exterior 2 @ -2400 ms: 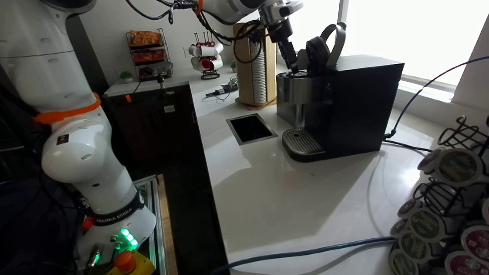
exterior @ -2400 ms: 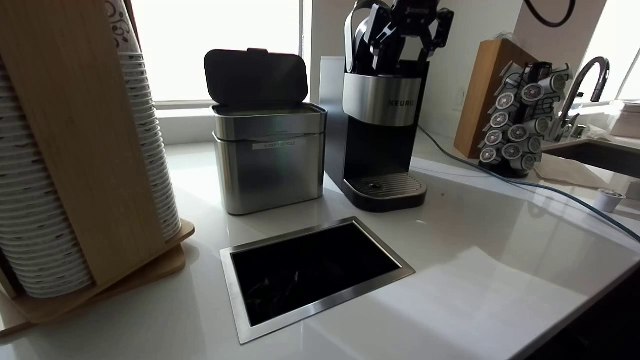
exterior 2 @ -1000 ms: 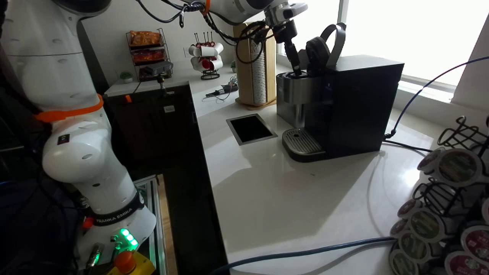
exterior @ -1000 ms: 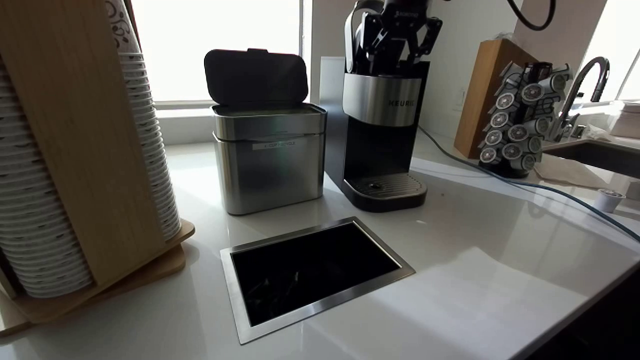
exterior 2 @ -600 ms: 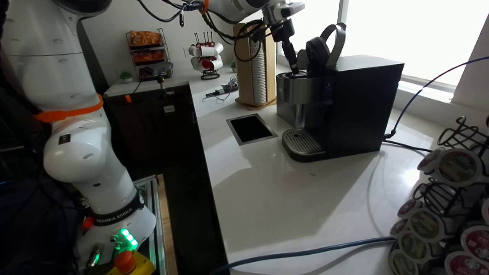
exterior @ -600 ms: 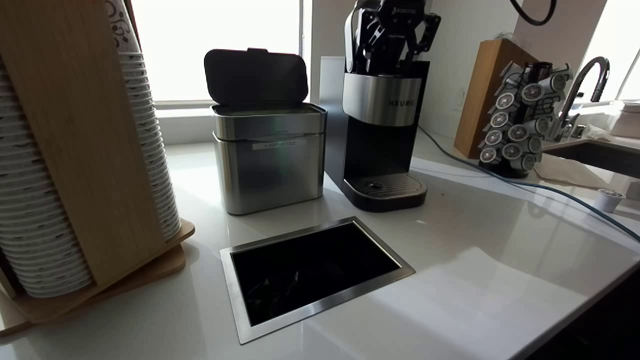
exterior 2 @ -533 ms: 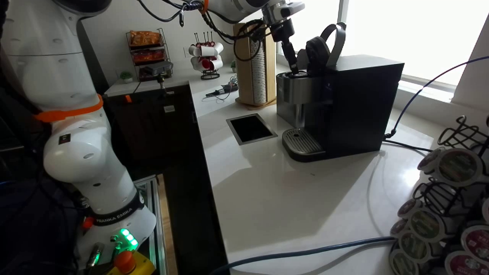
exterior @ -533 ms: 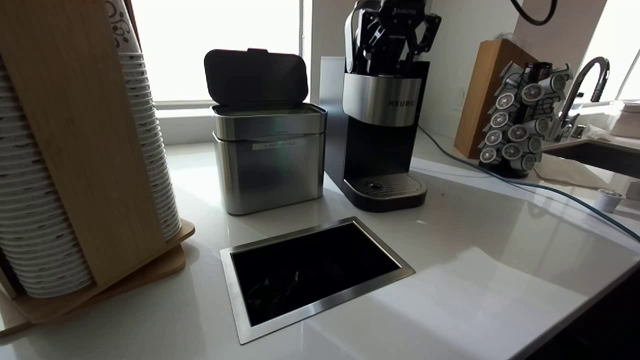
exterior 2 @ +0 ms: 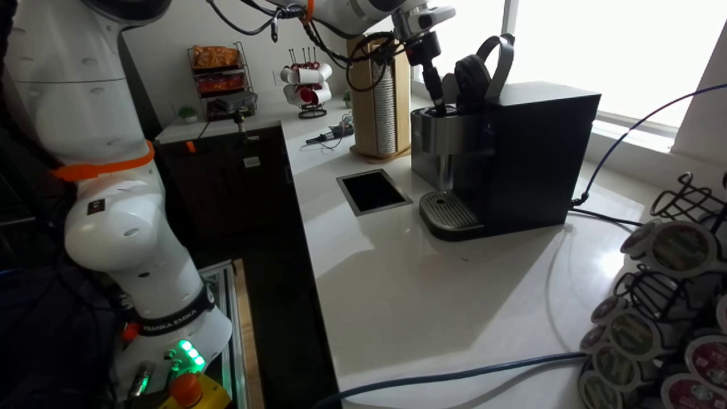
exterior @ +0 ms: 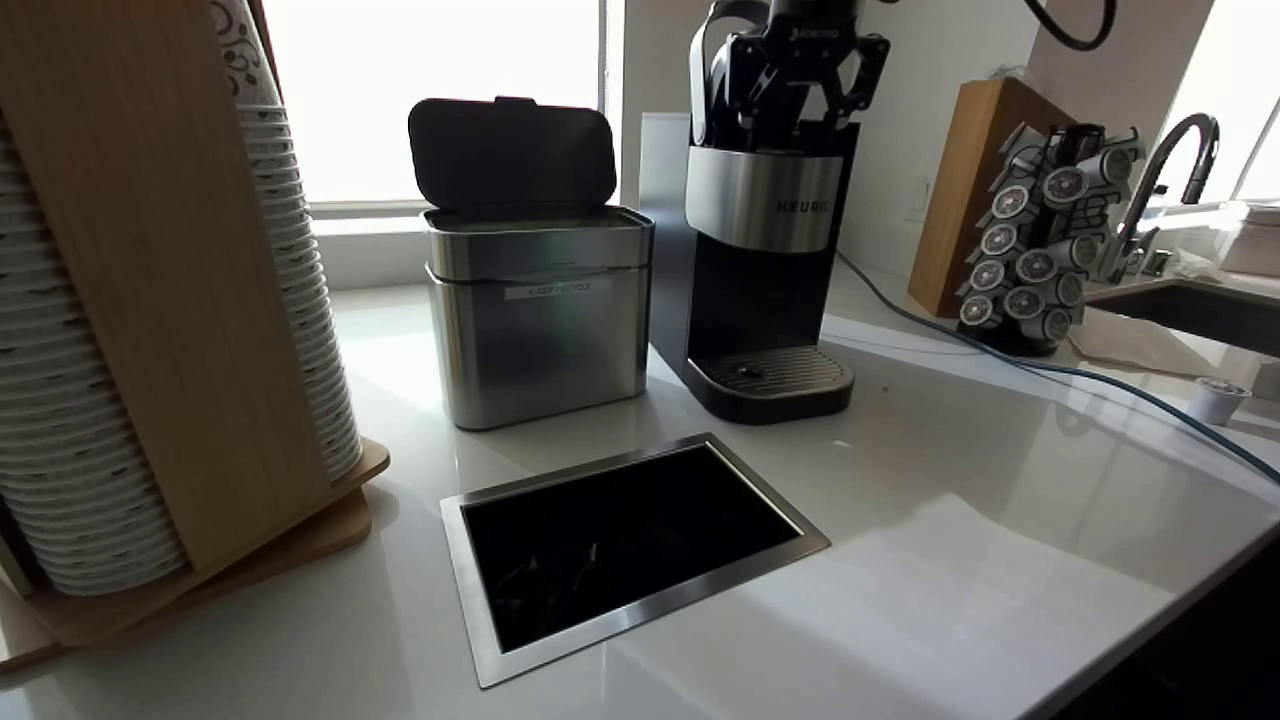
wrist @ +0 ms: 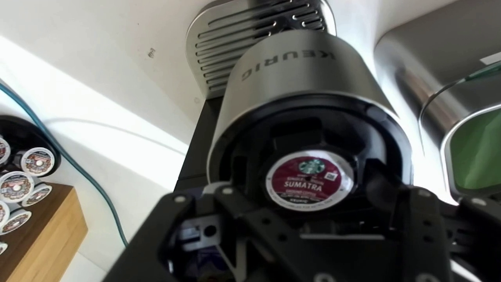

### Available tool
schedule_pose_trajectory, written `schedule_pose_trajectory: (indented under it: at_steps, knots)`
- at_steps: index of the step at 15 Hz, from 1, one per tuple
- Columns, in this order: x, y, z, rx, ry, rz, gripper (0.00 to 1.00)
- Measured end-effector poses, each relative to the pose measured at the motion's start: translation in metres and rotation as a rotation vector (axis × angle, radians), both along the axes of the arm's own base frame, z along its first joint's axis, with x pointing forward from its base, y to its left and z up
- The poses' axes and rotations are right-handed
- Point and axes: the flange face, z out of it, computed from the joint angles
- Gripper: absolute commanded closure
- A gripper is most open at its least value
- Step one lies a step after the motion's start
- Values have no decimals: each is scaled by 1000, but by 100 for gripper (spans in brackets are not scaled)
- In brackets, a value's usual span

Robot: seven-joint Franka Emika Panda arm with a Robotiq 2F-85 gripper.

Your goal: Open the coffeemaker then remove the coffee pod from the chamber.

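Fingers: stood parted; the pod sat between them, a gap on either side, ungripped.
Coffeemaker: stood under the fingers, top lid raised; its chamber held the pod, maroon top showing.
Bin: stood lower than the fingers, beside the coffeemaker, bin lid up, green within.
Rack, well apart from the fingers: bore other pods.
Wooden holder, also well apart: contained stacked white cups.

A white counter carries the coffeemaker, a steel bin just beside it and a wooden cup holder. A pod rack and a small white cup stand toward one end, a mug rack toward the other.
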Motion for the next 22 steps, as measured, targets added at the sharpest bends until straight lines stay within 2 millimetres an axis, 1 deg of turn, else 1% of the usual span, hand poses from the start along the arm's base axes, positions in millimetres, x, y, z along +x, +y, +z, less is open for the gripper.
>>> schedule_pose_trajectory:
  at_steps: [1, 3, 4, 5, 6, 10, 13, 18, 19, 21, 22]
  knots:
    - [1, 0, -1, 0, 0, -4, 30]
    - [2, 0, -1, -1, -3, -7, 42]
    - [3, 0, 0, -2, -5, -8, 53]
    - [4, 1, 2, -2, -7, -9, 67]
    - [4, 0, 4, -5, -4, -12, 71]
    - [7, 11, 9, -2, -13, -3, 99]
    - [9, 16, 13, -1, -21, 3, 100]
    - [12, 3, 21, -5, -38, -18, 100]
    - [12, 2, 22, -6, -39, -18, 77]
    - [11, 0, 24, -6, -38, -9, 68]
    - [11, 0, 25, -3, -38, -9, 60]
